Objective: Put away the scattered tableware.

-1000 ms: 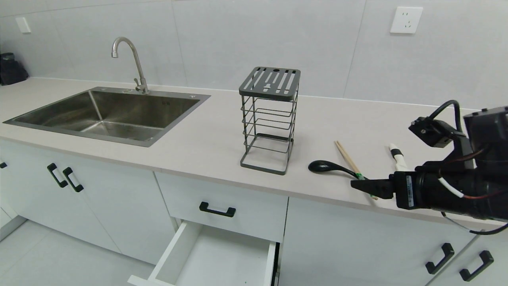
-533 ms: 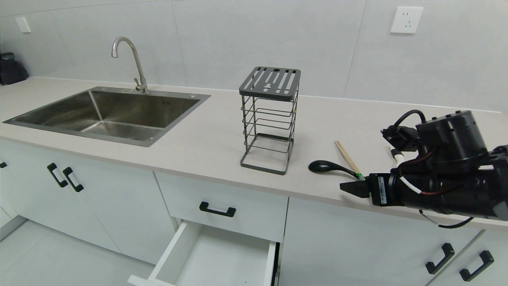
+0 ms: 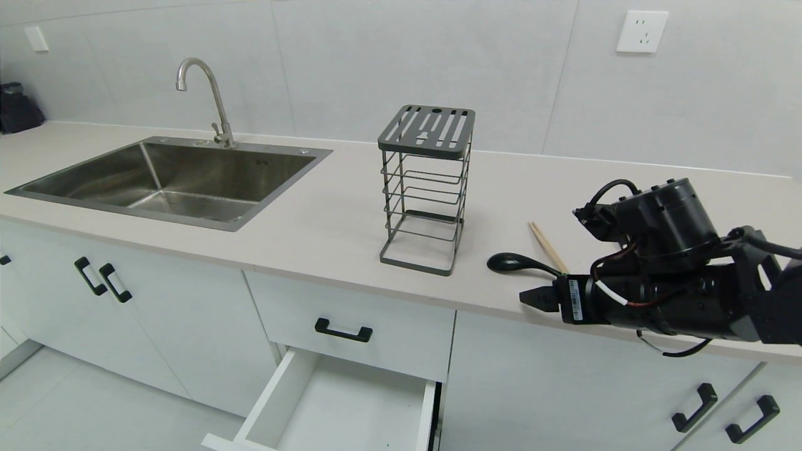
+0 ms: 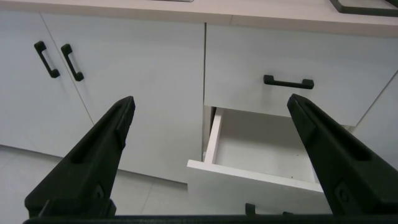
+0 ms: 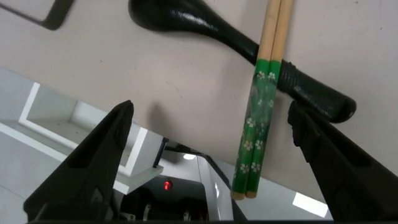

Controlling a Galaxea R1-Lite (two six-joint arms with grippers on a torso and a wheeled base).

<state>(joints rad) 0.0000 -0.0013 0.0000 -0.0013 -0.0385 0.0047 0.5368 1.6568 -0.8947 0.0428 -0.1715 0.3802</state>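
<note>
On the counter (image 3: pixel 351 219) lie one black spoon (image 5: pixel 186 23) and two chopsticks (image 5: pixel 268 74), the right tool (image 5: pixel 209 109) gaping wide above.

Black spoon (image 5: pixel 186 25), green-flowered chopsticks (image 5: pixel 264 99)

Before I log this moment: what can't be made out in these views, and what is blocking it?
1. Head view: the near ends of the chopsticks and the end of the spoon handle lie behind the right gripper and its arm.
2. Head view: the open drawer is cut off by the bottom edge, so its front part is unseen.
3. Head view: a dark object is cut off by the left edge and too small to identify.
</note>
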